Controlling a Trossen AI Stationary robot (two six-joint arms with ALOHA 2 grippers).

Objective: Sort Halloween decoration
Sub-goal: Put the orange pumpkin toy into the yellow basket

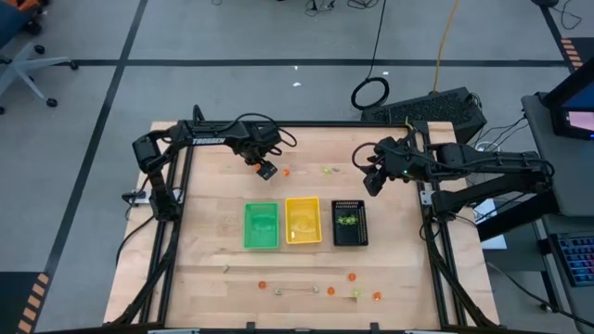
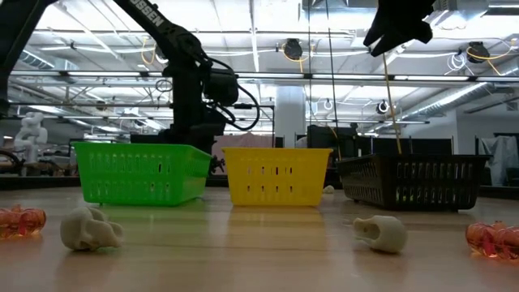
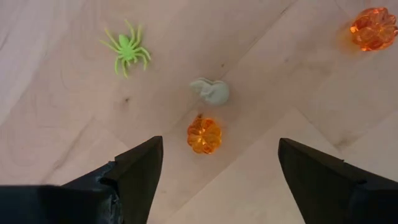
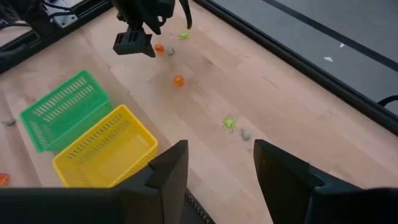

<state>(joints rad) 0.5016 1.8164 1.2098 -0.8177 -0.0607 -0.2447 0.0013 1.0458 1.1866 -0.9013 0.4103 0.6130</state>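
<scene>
Looking through the left wrist camera, I see my left hand [image 3: 214, 171] spread wide and empty, hovering over an orange pumpkin [image 3: 204, 134] that lies between its fingers [image 3: 138, 168], touching neither. A pale whitish trinket [image 3: 210, 91] sits just beside the pumpkin, a yellow-green spider [image 3: 126, 50] lies a little farther off, and a second orange pumpkin [image 3: 373, 28] lies well apart.

My right hand [image 1: 375, 176] hangs above the counter's far right part, fingers [image 4: 168, 168] partly apart with nothing between them. Below it lie another green spider [image 4: 229, 122] and a grey trinket [image 4: 246, 133].

Three trays stand mid-counter in a row: green tray [image 1: 261, 225], yellow tray [image 1: 303, 220], black tray [image 1: 350, 223], the black one holding something yellow-green. Bare wood lies open around the left hand, with the counter's far edge [image 1: 306, 124] near. Along the near edge more trinkets are scattered, among them a pale skull-like piece [image 2: 89, 228], another pale piece [image 2: 379, 232] and an orange one [image 2: 491, 238].

The counter [image 1: 213, 269] is light wood in a dark frame. Beyond it is a workshop with ceiling lights and a grey floor.
</scene>
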